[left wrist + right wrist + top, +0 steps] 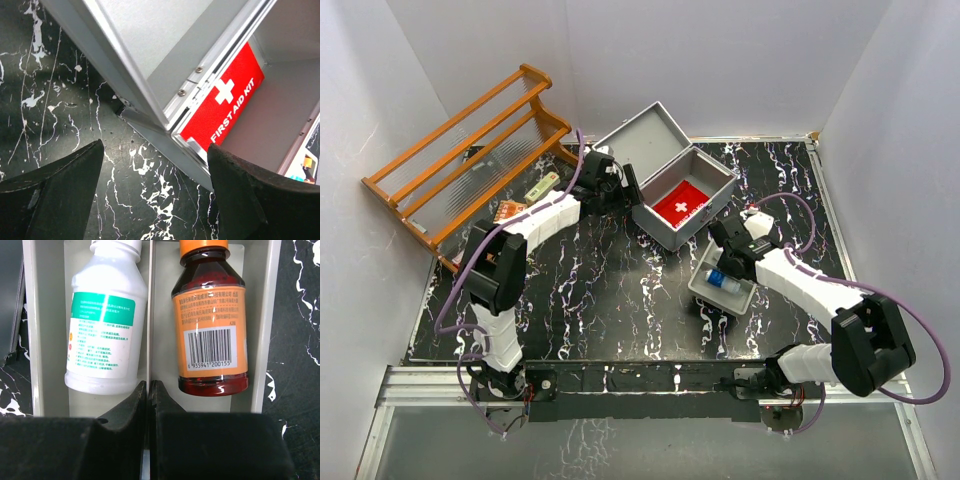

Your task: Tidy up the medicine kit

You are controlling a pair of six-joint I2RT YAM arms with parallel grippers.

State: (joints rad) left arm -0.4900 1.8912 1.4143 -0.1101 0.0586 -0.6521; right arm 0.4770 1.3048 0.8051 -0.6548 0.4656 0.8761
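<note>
1. The kit (712, 172) sits upper centre of the top view on the tabletop (600, 290), with its lid (645, 135) swung back toward the upper left.
2. Done: the red pouch (680, 207) lies flat on the kit floor. Nothing else shows inside.
3. In hand: the tray (698, 283) is outside the kit, just to its lower right. It holds a white bottle (102, 325) in the left bay and an amber bottle (212, 335) in the right bay, both lying down.
4. Right claw (149, 392): fingers pressed together on the tray's centre divider, so it is pinching the tray. I cannot tell whether the tray is lifted or resting.
5. Left claw (155, 195): spread and holding nothing, at the kit's hinge corner on the left side.
6. Left to do, as I judge it: put the tray into the kit over the pouch, then close the lid.
7. Possibly also left: a small box (542, 187) and an orange packet (510, 211) lie loose beside the rack (460, 140), upper left. It is unclear whether they belong in the kit.
</note>
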